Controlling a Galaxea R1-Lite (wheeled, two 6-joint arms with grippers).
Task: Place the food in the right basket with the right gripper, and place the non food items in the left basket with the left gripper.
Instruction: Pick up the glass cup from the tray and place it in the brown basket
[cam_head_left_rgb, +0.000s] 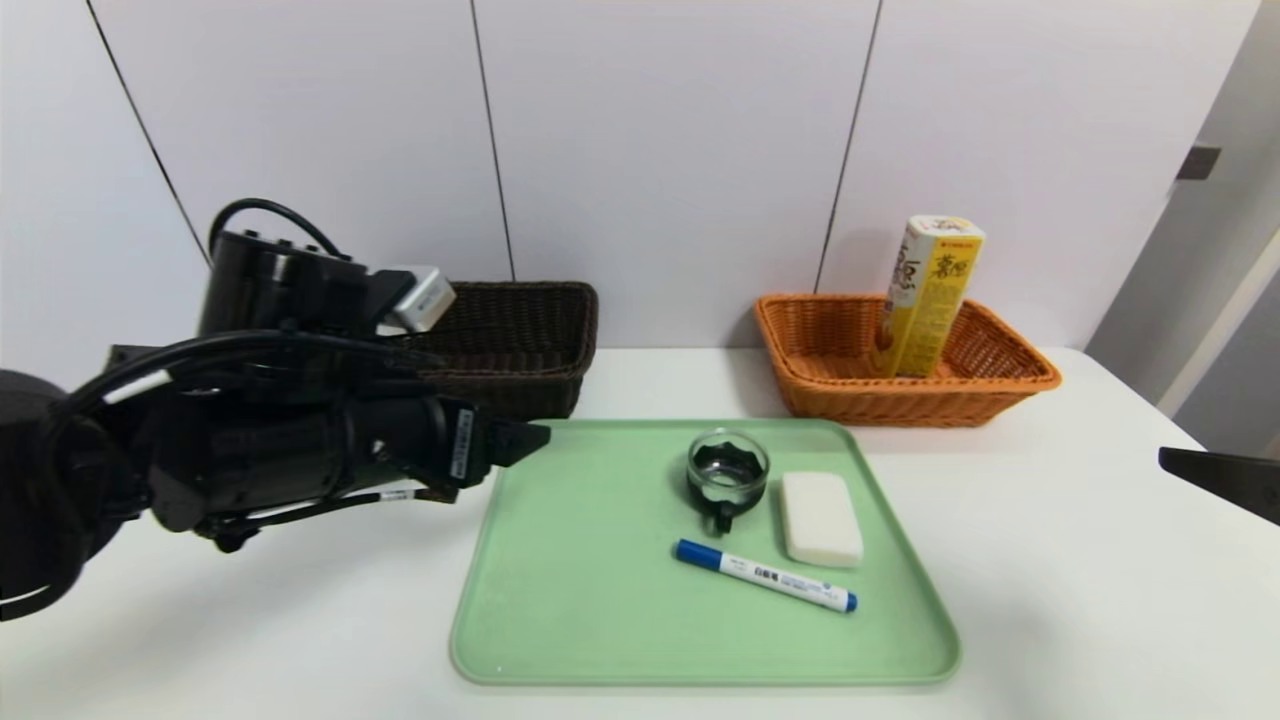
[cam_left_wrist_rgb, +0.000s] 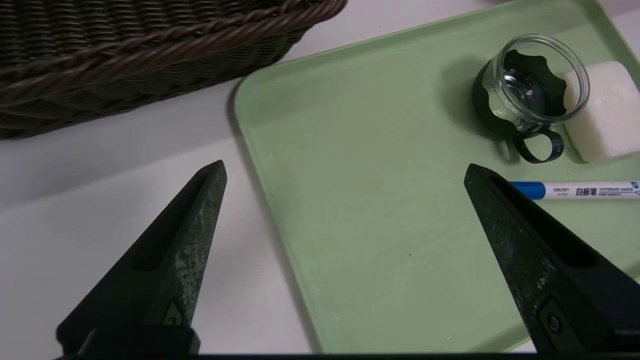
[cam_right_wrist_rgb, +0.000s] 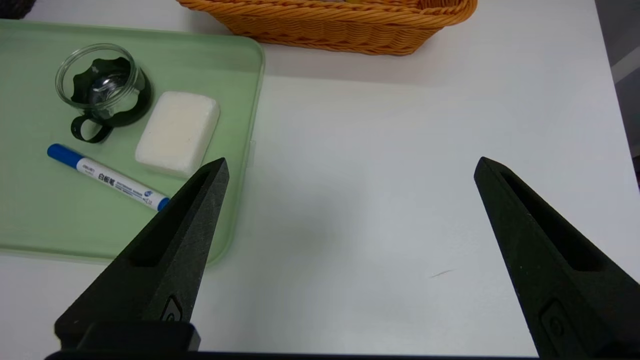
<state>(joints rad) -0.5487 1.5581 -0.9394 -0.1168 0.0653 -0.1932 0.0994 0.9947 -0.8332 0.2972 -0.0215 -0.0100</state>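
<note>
yellow snack box (cam_head_left_rgb: 928, 297) upright in orange basket (cam_head_left_rgb: 920, 410), well beyond right gripper (cam_right_wrist_rgb: 352, 160), jaws spread, empty. left gripper (cam_left_wrist_rgb: 345, 162) likewise open, near tray's (cam_head_left_rgb: 700, 640) left edge.

Site type: undetermined, plain indoor workspace; lab or office cannot be told apart. Basis: smooth white surface (cam_head_left_rgb: 1080, 600) against pale panels (cam_head_left_rgb: 680, 150) with thin dark seams; grey wall section (cam_head_left_rgb: 1160, 240) at right. Whiteboard marker (cam_head_left_rgb: 766, 576) noted on green tray (cam_head_left_rgb: 570, 600).

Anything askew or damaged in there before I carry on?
Only the yellow hexagonal snack box: it leans inside the orange wicker basket, top well above the rim. No spill or damage visible on the green tray.
</note>
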